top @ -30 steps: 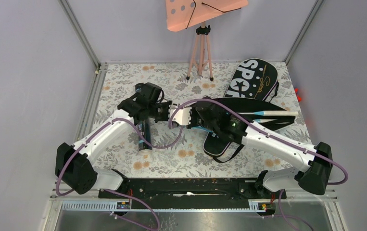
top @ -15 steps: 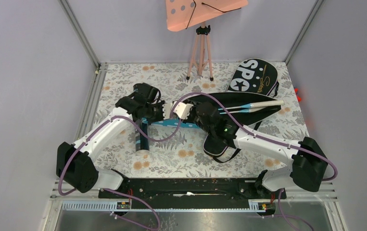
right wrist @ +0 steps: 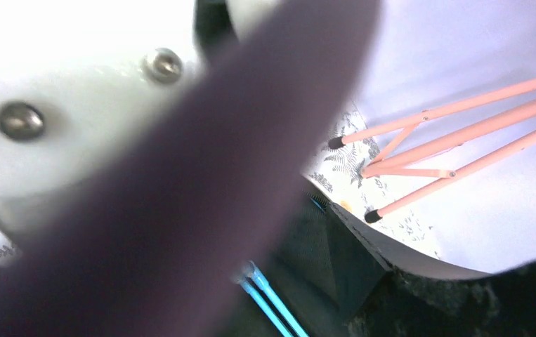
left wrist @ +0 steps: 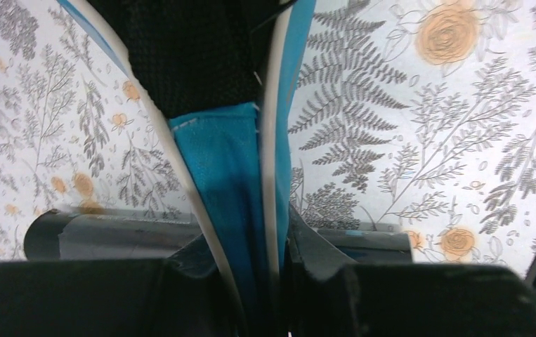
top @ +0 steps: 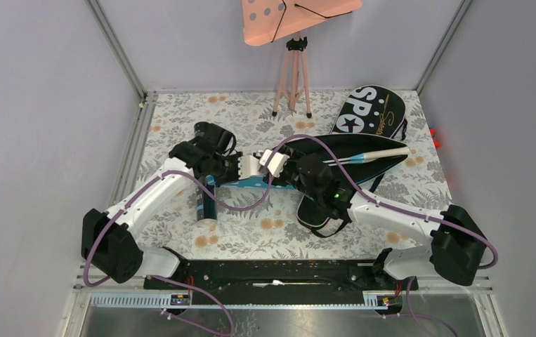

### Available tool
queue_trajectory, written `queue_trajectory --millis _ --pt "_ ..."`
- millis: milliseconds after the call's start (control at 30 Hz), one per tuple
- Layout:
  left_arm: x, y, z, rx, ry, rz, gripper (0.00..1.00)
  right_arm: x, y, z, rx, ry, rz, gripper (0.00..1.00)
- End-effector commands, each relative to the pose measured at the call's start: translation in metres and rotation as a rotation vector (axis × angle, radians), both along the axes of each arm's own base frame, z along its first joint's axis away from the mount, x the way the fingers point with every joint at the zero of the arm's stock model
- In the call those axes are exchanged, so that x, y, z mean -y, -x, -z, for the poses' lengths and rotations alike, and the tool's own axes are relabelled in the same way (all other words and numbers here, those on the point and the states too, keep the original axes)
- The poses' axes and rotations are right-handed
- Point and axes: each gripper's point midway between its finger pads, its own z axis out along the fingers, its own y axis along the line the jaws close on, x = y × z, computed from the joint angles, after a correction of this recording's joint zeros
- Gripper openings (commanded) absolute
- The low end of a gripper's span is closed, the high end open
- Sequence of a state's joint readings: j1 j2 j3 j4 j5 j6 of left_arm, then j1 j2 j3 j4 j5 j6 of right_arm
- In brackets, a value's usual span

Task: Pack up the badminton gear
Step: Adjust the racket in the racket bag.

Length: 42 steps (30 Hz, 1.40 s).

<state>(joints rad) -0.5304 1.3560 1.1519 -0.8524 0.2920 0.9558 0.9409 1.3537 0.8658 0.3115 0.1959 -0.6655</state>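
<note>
Floral cloth (top: 180, 119), seen from above: blue bag (top: 251, 183) lies right of the black tube (top: 207, 200), rackets (top: 381, 153) inside; right gripper (top: 270, 161) over the bag, its fingers' state unreadable. Left wrist view: left gripper (left wrist: 251, 261) pinches the bag's edge above the tube. Right wrist view: purple cable (right wrist: 180, 175) hides the fingers. Best to hold this edge taut, mouth wide

Tube (top: 205, 210) left of bag (top: 353, 142)

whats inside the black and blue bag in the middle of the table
Only racket handles, white with light-blue ends, show at the right end of the black and blue bag. The hoops are covered by its fabric; whether anything else is inside cannot be seen.
</note>
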Motion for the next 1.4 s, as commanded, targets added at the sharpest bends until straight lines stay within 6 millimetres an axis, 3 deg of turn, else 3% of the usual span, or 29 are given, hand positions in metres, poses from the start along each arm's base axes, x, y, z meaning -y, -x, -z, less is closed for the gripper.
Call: queue_trajectory --millis 0,100,300,367,500,733,867,1100,1367 --pt "0.035 0.053 -0.024 -0.175 0.207 0.144 0.0 -0.003 0.015 0.008 -0.105 -0.129 -0.028 0.67" --pt "0.038 0.054 -0.028 -0.195 0.242 0.138 0.0 0.007 0.017 0.006 -0.137 -0.187 0.026 0.68" --pt "0.039 0.058 -0.032 -0.221 0.289 0.145 0.0 0.053 0.023 0.004 -0.175 -0.308 0.197 0.76" --pt "0.041 0.061 -0.033 -0.23 0.302 0.161 0.0 0.059 0.03 0.003 -0.198 -0.359 0.196 0.78" --pt "0.044 0.067 -0.035 -0.243 0.323 0.201 0.0 0.046 0.055 0.004 -0.255 -0.395 0.048 0.8" --pt "0.046 0.064 -0.033 -0.259 0.317 0.185 0.0 0.017 0.075 0.003 -0.28 -0.349 -0.165 0.8" --pt "0.047 0.063 -0.031 -0.27 0.316 0.183 0.0 0.003 0.067 -0.013 -0.244 -0.409 -0.187 0.8" --pt "0.047 0.06 -0.026 -0.282 0.302 0.17 0.0 -0.029 0.06 -0.022 -0.28 -0.496 -0.251 0.71" --pt "0.046 0.052 -0.017 -0.282 0.279 0.138 0.0 -0.023 0.051 -0.038 -0.239 -0.558 -0.174 0.68"
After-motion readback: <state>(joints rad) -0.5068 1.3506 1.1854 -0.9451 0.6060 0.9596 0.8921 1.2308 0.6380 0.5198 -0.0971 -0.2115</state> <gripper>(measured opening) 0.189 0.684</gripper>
